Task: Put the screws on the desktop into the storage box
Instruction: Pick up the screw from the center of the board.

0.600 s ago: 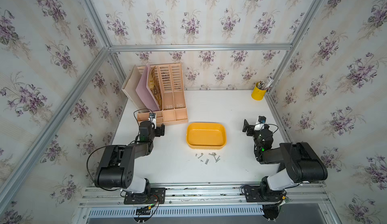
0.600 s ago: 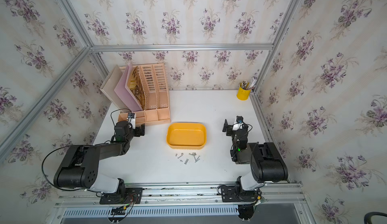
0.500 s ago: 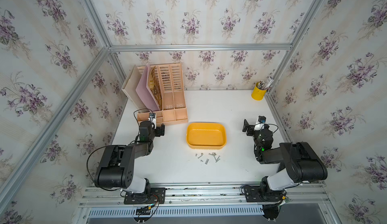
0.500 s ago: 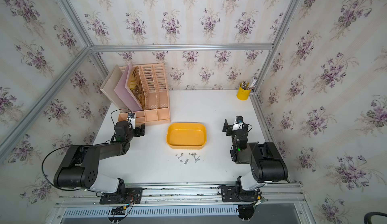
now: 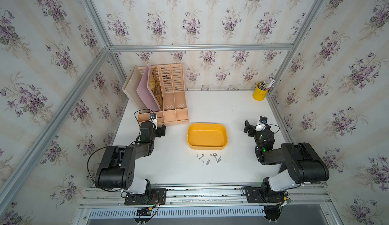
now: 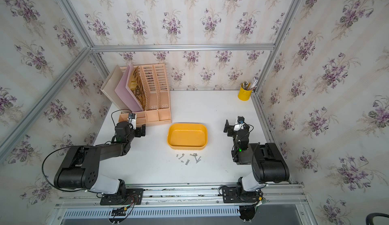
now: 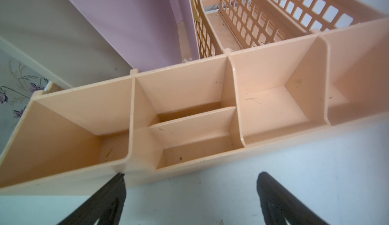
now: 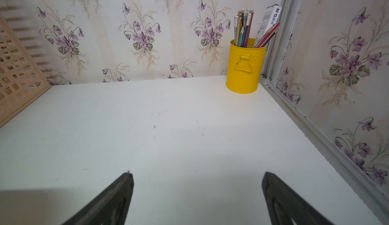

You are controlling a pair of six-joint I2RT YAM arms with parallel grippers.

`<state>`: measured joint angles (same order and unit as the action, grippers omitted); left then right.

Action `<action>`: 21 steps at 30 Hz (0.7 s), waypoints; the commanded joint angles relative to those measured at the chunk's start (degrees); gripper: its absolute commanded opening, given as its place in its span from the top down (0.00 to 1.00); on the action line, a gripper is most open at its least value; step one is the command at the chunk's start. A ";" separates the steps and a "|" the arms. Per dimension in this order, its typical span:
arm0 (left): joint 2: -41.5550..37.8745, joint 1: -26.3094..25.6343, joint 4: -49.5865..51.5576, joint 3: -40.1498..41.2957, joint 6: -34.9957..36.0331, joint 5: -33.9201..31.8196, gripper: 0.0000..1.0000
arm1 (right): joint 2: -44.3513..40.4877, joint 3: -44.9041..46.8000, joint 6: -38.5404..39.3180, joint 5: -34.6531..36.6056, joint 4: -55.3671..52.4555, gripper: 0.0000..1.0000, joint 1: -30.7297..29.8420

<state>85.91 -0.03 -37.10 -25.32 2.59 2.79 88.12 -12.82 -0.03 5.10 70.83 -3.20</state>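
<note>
Nothing has shifted since the earlier frames. Both arms sit at the left and right sides of the desktop (image 5: 221, 112), jaws wide and empty.

At the bottom of the left wrist view, the left gripper (image 7: 190, 175) has its fingers (image 7: 117, 186) spread well apart with bare white surface between them, just short of the peach file organizer (image 7: 189, 82) and its front tray. One tip overlaps the tray wall in that view, and I cannot tell whether it touches. The right gripper (image 8: 196, 174) fingers (image 8: 273, 188) are spread just as wide over bare desktop, with the yellow pen cup (image 8: 244, 68) of pencils (image 8: 244, 28) at the upper right of that frame. In both top views the screws (image 5: 208, 158) (image 6: 188, 158) lie in a loose cluster at lower centre, just below the yellow-orange storage box (image 5: 207, 147) and outside it — between the arms, well apart from both grippers.
</note>
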 commanded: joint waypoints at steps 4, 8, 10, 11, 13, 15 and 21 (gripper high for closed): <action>0.00 0.03 -2.98 -0.47 0.75 0.47 0.01 | -0.14 -0.01 0.03 -0.23 1.74 0.00 -0.05; -0.04 0.03 -3.14 -0.34 0.71 0.47 0.01 | -0.27 0.16 0.11 -0.56 2.10 0.00 -0.05; -0.34 0.03 -3.51 -0.09 0.73 0.47 0.01 | -0.87 -0.62 0.61 -1.34 0.22 0.00 -0.05; -0.97 -0.01 -2.79 -0.30 0.94 0.40 0.01 | -2.58 -0.97 0.98 -2.07 -1.84 0.00 -0.14; -3.96 -0.44 1.16 -1.16 0.88 -0.94 0.01 | -7.92 -1.02 0.72 -1.96 -7.09 0.00 -0.39; -8.88 -1.50 6.17 -2.39 1.09 -3.10 0.01 | -14.43 -1.86 -1.08 -2.57 -15.28 0.00 -0.42; -19.44 -10.16 22.38 -4.96 -2.25 -10.36 0.01 | -33.11 -4.32 -5.52 -5.25 -41.12 0.00 -8.03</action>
<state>69.52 -7.62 -24.47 -29.91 2.52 -3.27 59.75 -16.67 -4.36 1.54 45.82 -8.21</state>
